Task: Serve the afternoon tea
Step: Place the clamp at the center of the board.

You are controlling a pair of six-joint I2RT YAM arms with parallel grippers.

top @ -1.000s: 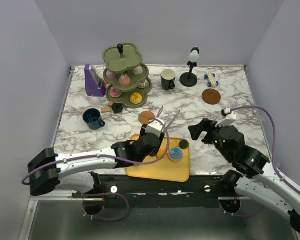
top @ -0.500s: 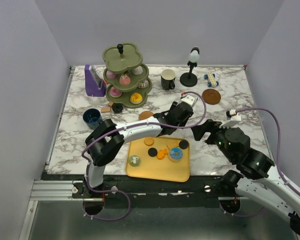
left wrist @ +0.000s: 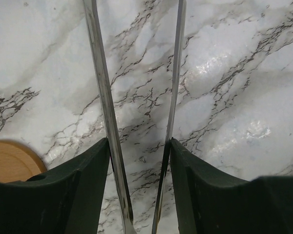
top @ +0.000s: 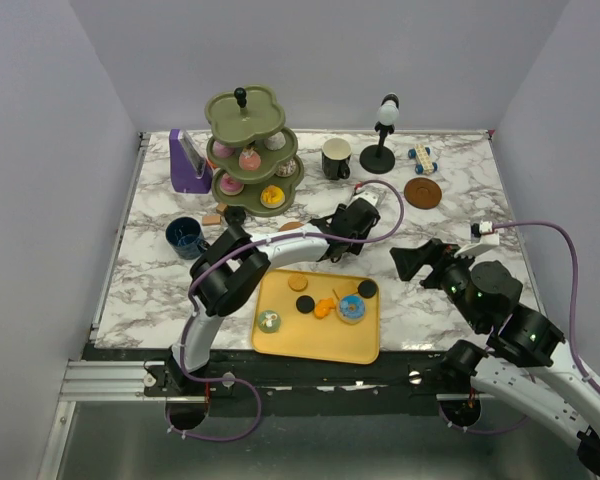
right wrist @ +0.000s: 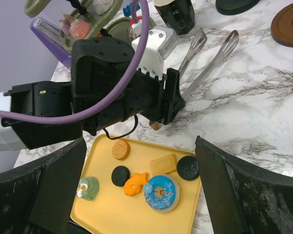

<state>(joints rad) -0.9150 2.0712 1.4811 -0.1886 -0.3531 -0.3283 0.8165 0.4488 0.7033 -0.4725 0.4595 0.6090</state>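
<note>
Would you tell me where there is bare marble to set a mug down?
Bare marble lies between the dark-blue mug and the near edge, and right of the right-hand brown coaster. It is crowded around the three-tier stand.

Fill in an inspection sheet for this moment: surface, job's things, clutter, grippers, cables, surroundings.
Surface: marble table; no spills seen.
Job's things: olive three-tier stand carrying treats; dark-blue mug; black mug; brown coaster far right; second coaster near the tongs; blue doughnut and biscuits on the yellow tray.
Clutter: purple holder; black stand with white ball; small blue-and-white toy.
Grippers: left gripper fingers clamp metal tongs over bare marble; right gripper open, empty.
Cables: purple cables loop off both wrists.
Surroundings: plain walls; nothing else seen.
</note>
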